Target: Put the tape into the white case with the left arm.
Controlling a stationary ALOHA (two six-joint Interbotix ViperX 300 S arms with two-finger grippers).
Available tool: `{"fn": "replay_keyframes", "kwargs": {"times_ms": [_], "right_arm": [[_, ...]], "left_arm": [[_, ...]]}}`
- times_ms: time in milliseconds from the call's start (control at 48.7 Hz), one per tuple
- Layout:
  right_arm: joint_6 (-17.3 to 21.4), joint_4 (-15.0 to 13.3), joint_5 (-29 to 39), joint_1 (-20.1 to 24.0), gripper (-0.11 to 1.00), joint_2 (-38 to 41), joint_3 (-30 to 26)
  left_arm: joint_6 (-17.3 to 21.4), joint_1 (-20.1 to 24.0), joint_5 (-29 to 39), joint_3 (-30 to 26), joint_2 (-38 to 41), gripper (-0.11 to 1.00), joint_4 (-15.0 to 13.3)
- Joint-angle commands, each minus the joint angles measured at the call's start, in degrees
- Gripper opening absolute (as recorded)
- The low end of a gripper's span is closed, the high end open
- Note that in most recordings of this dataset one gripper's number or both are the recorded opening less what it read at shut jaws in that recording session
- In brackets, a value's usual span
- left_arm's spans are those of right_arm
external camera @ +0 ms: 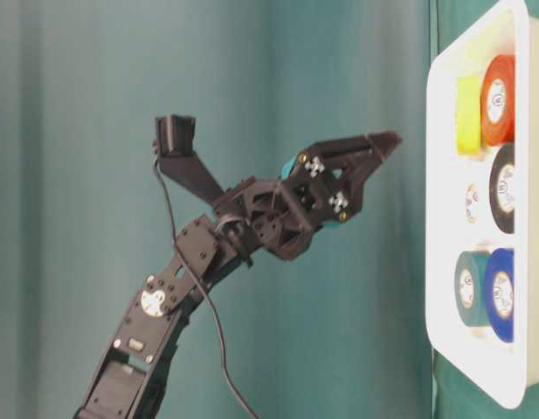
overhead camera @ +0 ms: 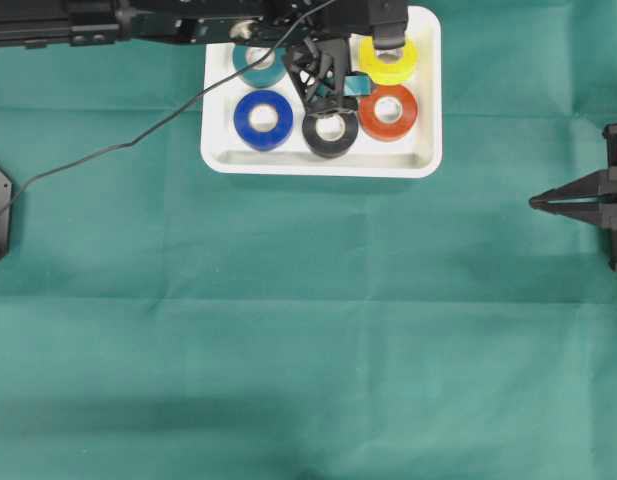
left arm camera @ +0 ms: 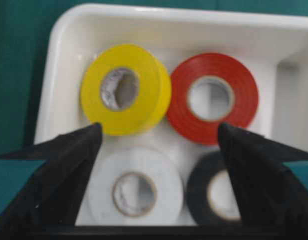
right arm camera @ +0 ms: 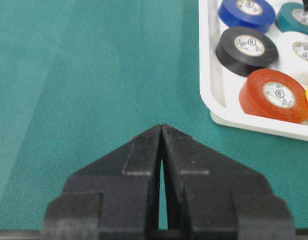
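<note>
Left gripper (left arm camera: 158, 165) is spread wide, so your left wrist cam looks down at a slant between the two black fingers (left arm camera: 59, 175) at the white case (left arm camera: 158, 25). Nothing's pinched between them. That view gives you the yellow tape (left arm camera: 125, 90) and red tape (left arm camera: 213, 97) side by side, touching, with a white tape (left arm camera: 136, 187) and black tape (left arm camera: 213, 192) closer to the camera.

Your overhead cam hides the white roll under the arm, but it does show a blue tape (overhead camera: 263, 120) and a teal tape (overhead camera: 258, 65) at the case's left end, which the wrist cam misses completely.

Table-level shot shows the left arm (external camera: 164, 305) hanging above the case, clear of the rolls.

Right gripper (right arm camera: 161, 150) is pressed together, tips meeting, parked over the green cloth (right arm camera: 69, 75) well apart from the case.
</note>
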Motion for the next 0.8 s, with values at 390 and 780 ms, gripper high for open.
{"fn": "replay_keyframes", "kwargs": {"times_ms": [390, 780], "right_arm": [[0.0, 0.0, -0.7, 0.0, -0.1, 0.4, -0.6], [0.0, 0.0, -0.6, 0.0, -0.1, 0.4, -0.7]], "left_arm": [[-4.4, -5.5, -4.6, 13.9, -16.1, 0.94, -0.3], [-10.0, -11.3, -14.5, 29.0, -28.7, 0.94, -0.4]]}}
